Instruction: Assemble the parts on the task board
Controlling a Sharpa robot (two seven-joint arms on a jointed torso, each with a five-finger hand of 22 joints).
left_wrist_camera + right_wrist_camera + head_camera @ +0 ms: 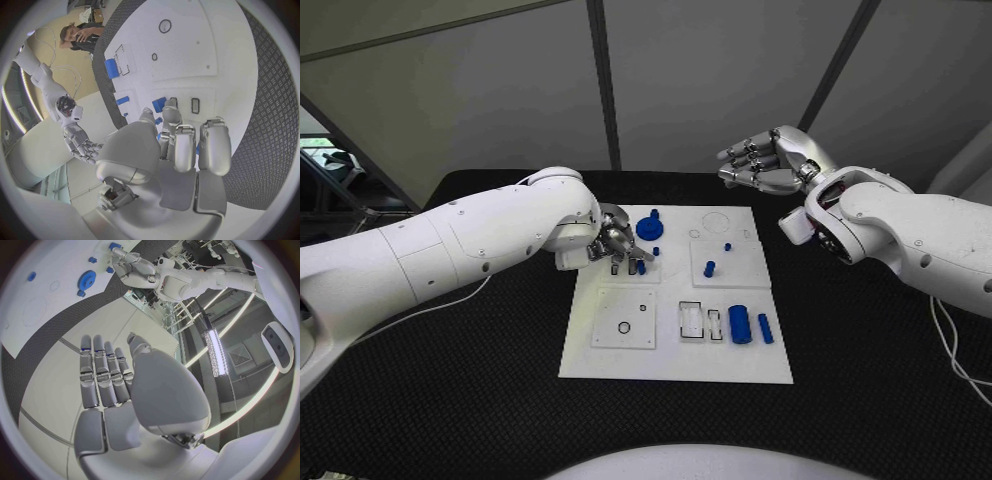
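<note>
Silver fingers of the left hand (609, 243) hang curled downward over the upper-left part of the white task board (678, 360), left of the picture's centre in the head view. Under their tips a small blue peg (635, 266) stands upright, beside the blue gear (649, 222). Whether or not the hand actually pinches that peg or rests around it cannot be told; in the left wrist view the fingers (214, 145) bunch together with slivers of blue showing between them, which does not settle whether a part is inside the grasp. This is the arm at work, and the peg's long axis is vertical, so the coming move, as a judgement, looks like a straight push or lift along that axis.

Further right on the board, in the middle of the frame, two more small blue pegs (710, 267) stand on a raised square. Below them, toward the lower centre-right, a thick blue cylinder (740, 324) and a thinner blue bar (764, 328) lie flat side by side, long axes running up and down the picture, next to empty rectangular slots (691, 322). Those lie nearer the left hand than the right.

At the upper right of the frame, the right hand (764, 160) floats well clear of the board, beyond its far edge, fingers close together and holding nothing; the right wrist view shows its fingers (100, 375) straight and empty.
</note>
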